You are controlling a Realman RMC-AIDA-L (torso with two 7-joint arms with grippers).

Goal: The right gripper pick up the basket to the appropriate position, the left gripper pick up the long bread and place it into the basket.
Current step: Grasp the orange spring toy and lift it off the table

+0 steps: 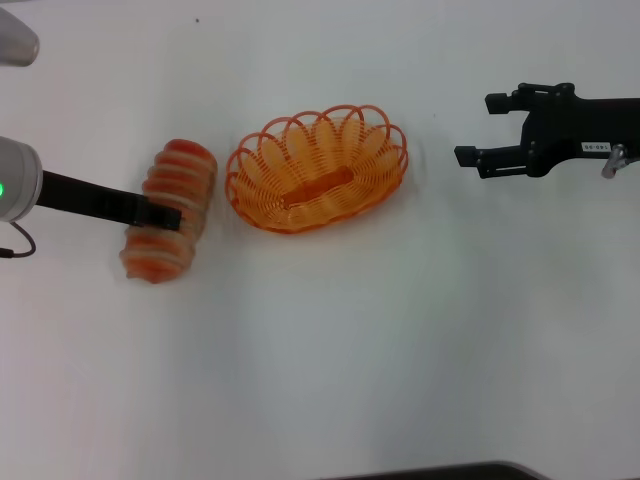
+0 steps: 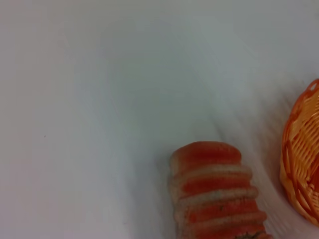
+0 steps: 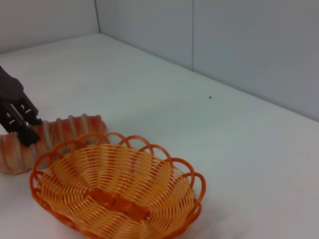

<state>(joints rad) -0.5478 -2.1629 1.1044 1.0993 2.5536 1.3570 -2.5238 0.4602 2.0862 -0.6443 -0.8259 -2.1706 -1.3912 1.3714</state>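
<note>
long bread [image 1: 170, 210]: on the white counter [image 1: 350, 350], left half, just beside the basket, not touching as far as I can tell.
bread axis: long axis runs roughly from the far edge toward the near edge, slightly tilted; far end leans toward the basket. Cream with orange-red cross stripes, ridged.
basket [image 1: 316, 168]: orange looped wire, oval, upright, near the counter's middle, toward the far edge. Long axis runs left-right, right end tipped a bit farther back. Solid orange bar in the base.
my left gripper [image 1: 165, 215]: reaches in from the left edge, sits across the middle of the bread; whether it's pinching or spread, cannot tell. Green light on the wrist.
my right gripper [image 1: 480, 130]: over the right side of the counter, well apart from the basket, fingers spread, holding nothing, pointing at the basket.
label: small white tag on my right arm, writing unreadable.
</note>
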